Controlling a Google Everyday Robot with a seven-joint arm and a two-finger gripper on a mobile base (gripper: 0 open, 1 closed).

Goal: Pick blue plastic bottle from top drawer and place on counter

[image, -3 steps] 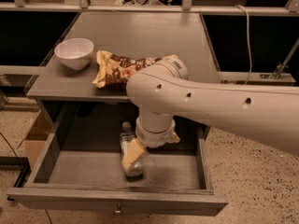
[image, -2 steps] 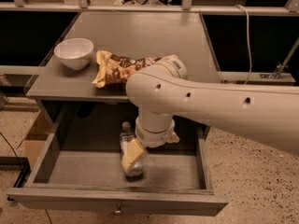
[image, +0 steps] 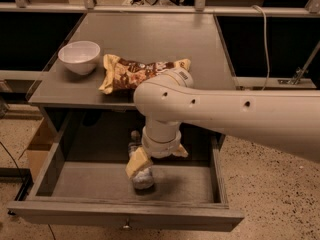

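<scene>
**Colours and patterns.** The gripper point(image: 156, 160), cream-white with pale yellow parts, is shown lowered inside the top drawer point(image: 90, 184), which is rendered in flat, unpatterned mid-grey. Just below the gripper, the blue plastic bottle point(image: 142, 178) is seen as clear plastic with a pale bluish-white label. Above and behind the gripper, the counter point(image: 150, 34) is given in the same plain grey. Up and slightly left of the gripper, a yellow snack bag point(image: 137, 71) printed in brown and white is shown. Farther left, a plain white bowl point(image: 79, 56) is shown. The arm point(image: 240, 119) is coloured cream-white and marked by small dark dots. To the gripper's right, the floor point(image: 260, 184) is speckled beige with black flecks.
</scene>
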